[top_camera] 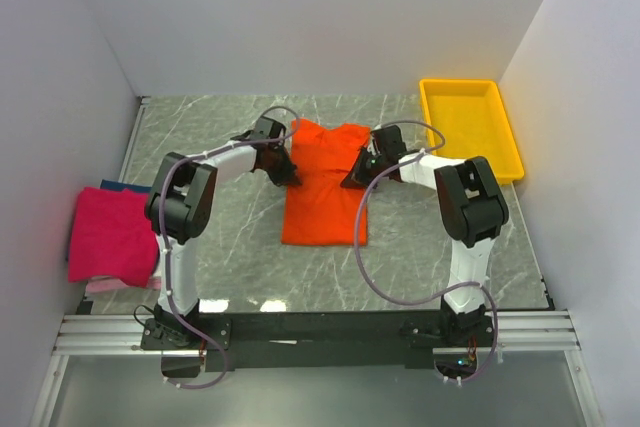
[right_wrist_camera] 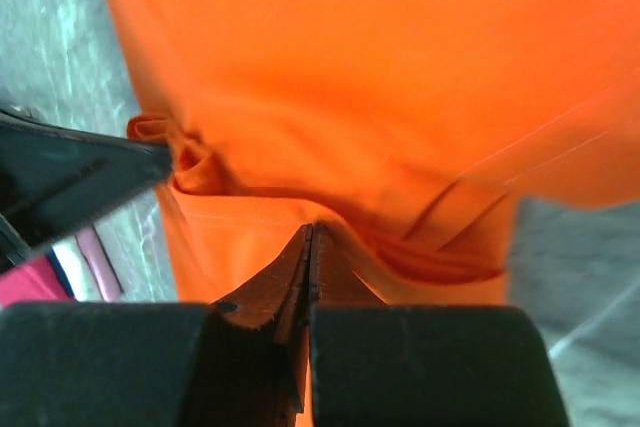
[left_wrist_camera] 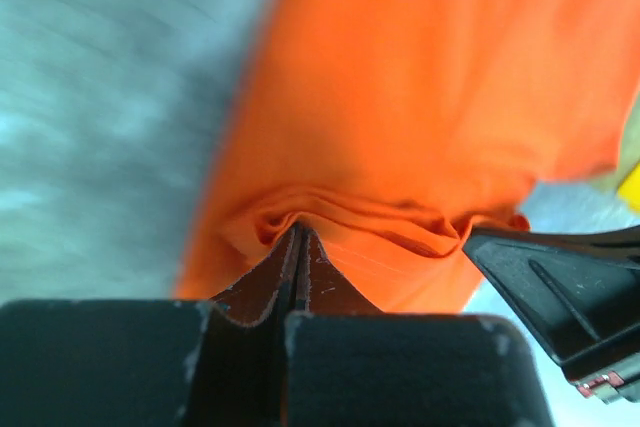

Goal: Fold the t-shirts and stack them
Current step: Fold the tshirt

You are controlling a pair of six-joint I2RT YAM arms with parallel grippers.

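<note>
A bright orange t-shirt [top_camera: 325, 185] lies in the middle of the table, sides folded in to a long strip. My left gripper [top_camera: 283, 169] is shut on its far left edge; in the left wrist view [left_wrist_camera: 296, 232] the cloth [left_wrist_camera: 420, 97] bunches at the closed tips. My right gripper [top_camera: 357, 174] is shut on the cloth well in from the right edge; it shows in the right wrist view [right_wrist_camera: 311, 232] pinching the orange cloth [right_wrist_camera: 380, 77]. A stack of folded shirts sits at the left edge: magenta-pink [top_camera: 110, 235] on top, dark blue [top_camera: 122, 187] and pale [top_camera: 105, 288] edges under it.
A yellow plastic tray [top_camera: 470, 127] stands at the back right. White walls close in the grey marbled table [top_camera: 420, 257] on three sides. The arms' bases and a metal rail [top_camera: 300, 332] run along the near edge.
</note>
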